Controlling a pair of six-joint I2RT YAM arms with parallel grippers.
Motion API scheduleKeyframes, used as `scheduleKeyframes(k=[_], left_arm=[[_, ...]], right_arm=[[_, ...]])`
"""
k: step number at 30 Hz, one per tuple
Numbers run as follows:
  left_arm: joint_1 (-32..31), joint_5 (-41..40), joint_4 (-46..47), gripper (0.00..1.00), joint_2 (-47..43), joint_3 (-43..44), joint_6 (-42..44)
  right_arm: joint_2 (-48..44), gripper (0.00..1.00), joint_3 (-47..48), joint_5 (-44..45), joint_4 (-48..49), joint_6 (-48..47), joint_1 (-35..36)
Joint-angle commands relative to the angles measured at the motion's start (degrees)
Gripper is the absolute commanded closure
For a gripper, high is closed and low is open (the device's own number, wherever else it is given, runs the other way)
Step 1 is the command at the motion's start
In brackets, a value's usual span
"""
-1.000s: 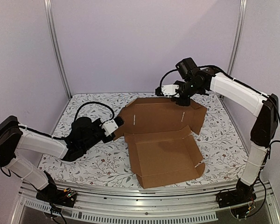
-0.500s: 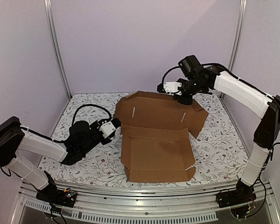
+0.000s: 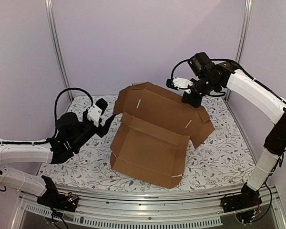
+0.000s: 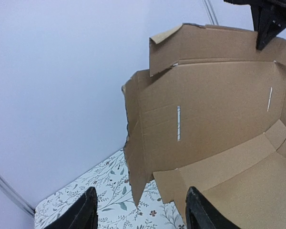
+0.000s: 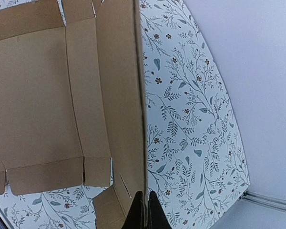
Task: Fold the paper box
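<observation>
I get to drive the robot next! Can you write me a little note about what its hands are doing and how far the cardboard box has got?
Left gripper: open, holding nothing, just beside the left side flap of the paper box.
Right gripper: shut, pinching the far edge of the raised lid panel.
Box: on the flowered table, tray nearest the arms, lid tilted up behind it.
Done: the tray's walls don't look folded up yet.
Left: probably fold up the tray's walls, fold in the lid's side flaps, bring the lid down over the tray and tuck it shut.
</observation>
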Motion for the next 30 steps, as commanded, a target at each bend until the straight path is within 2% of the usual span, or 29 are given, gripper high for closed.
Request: scheduleKeyframes(k=[1,2,4,13,16,21,26,30], left_arm=[[-0.54,1.58,-15.28,0.38,-3.3,4.61,-12.53],[-0.54,2.05,-17.08,0.32,-3.94,5.42,-14.28],[-0.54,3.12,-20.19,0.31,-5.37,6.9,-17.87],[-0.45,13.53,-31.98,0.45,-8.32,18.09,-28.83],[-0.45,20.43,-34.47,0.55,-7.09,23.08,-30.33],[-0.45,25.47,-37.56,0.85,-4.25,30.71,-32.31],[-0.45,28.16,-38.91,0.99,-0.54,35.96,-34.06],[-0.45,29.84,-39.78,1.0,3.01,39.5,-35.55]], right_arm=[[-2.94,1.0,0.16,-4.97,-3.2,10.1,0.4],[-3.42,1.0,-0.74,-5.65,-3.03,10.63,0.32],[-4.94,1.0,-2.32,-6.79,-2.95,11.79,0.71],[-8.63,1.0,-7.13,-8.57,-3.46,16.68,2.72],[-9.85,1.0,-9.21,-7.18,-2.97,16.65,4.48],[-10.77,1.0,-11.0,-5.64,-2.48,16.77,5.46],[-10.91,1.0,-12.01,-2.95,-1.5,16.78,6.42],[-11.15,1.0,-12.62,0.23,-0.22,16.52,7.62]])
